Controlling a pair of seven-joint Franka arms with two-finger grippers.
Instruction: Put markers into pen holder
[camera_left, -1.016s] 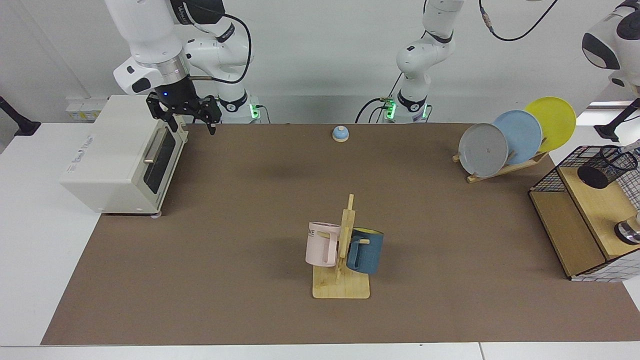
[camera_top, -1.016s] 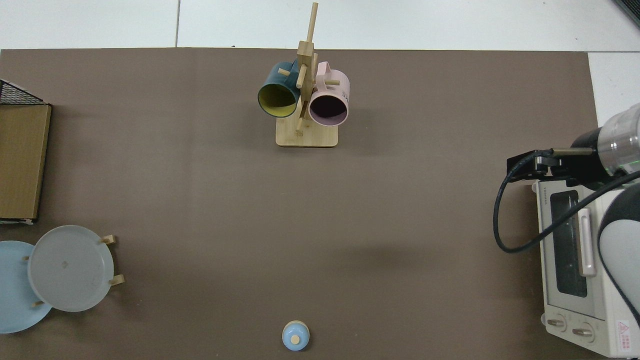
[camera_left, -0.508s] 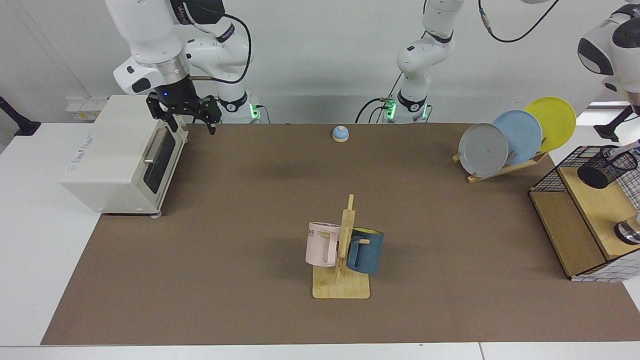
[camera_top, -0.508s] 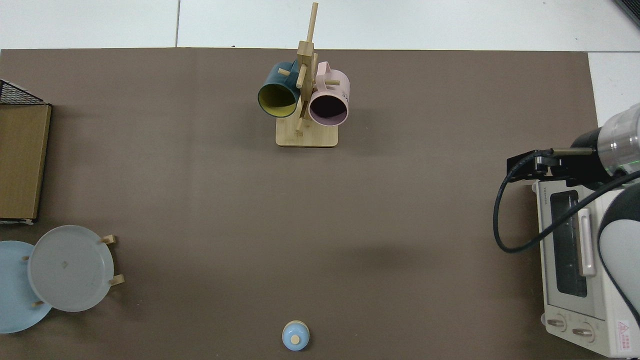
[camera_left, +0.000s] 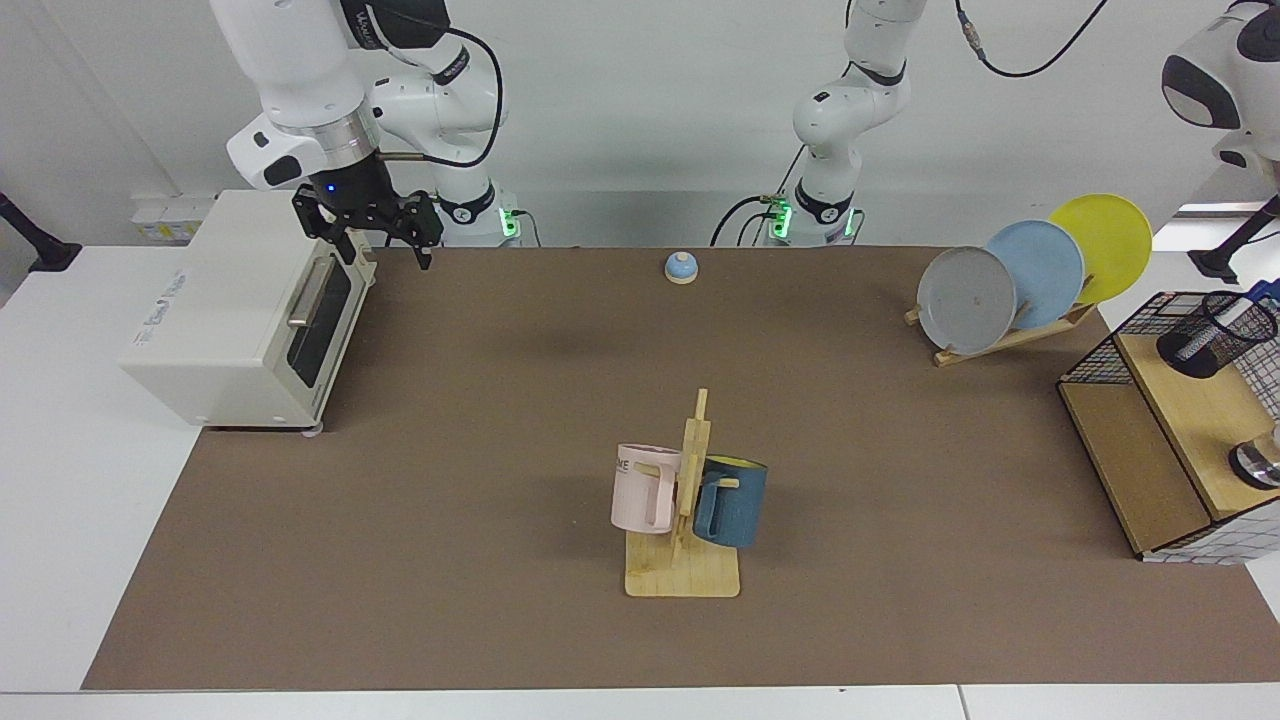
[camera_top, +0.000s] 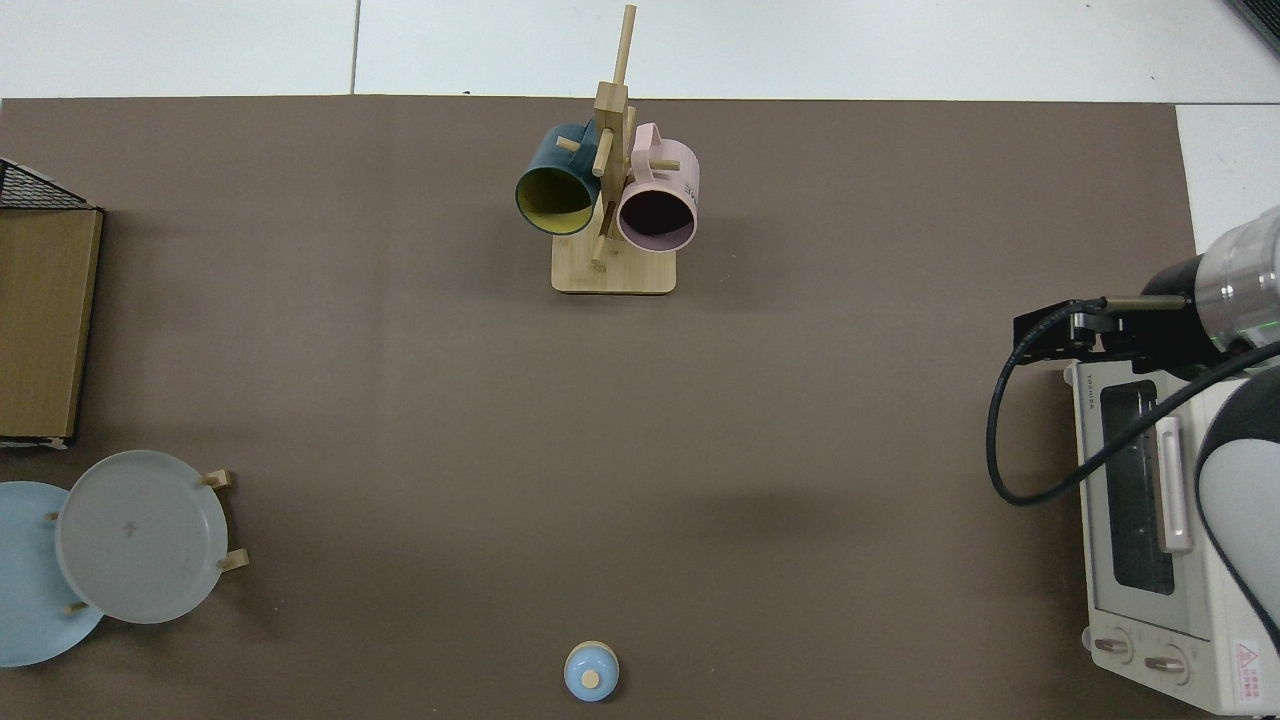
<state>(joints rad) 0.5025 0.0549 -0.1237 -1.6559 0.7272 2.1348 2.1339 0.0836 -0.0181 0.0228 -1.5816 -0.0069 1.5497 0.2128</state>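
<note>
The pen holder (camera_left: 1213, 338) is a small black mesh cup that leans on the wooden shelf at the far right of the facing view. A white marker (camera_left: 1250, 305) with a dark blue cap sticks out of its mouth toward the view's right edge. The top view shows neither of them. My right gripper (camera_left: 388, 255) hangs open and empty beside the toaster oven's top front corner, far from the holder; the top view shows it as the black hand (camera_top: 1048, 333) at the right. Only upper links of my left arm (camera_left: 1225, 70) show, above the holder; its gripper is out of view.
A white toaster oven (camera_left: 240, 310) stands at the left. A wooden mug rack (camera_left: 683, 575) with a pink and a blue mug is mid-table. Behind it are a blue bell (camera_left: 681, 266) and a plate rack (camera_left: 1030, 275). A black wire basket (camera_left: 1100, 360) surrounds the shelf (camera_left: 1180, 420).
The marker has slid deeper into the pen holder and its blue cap now shows at the rim. The left arm's link has shifted slightly. The right arm has not moved.
</note>
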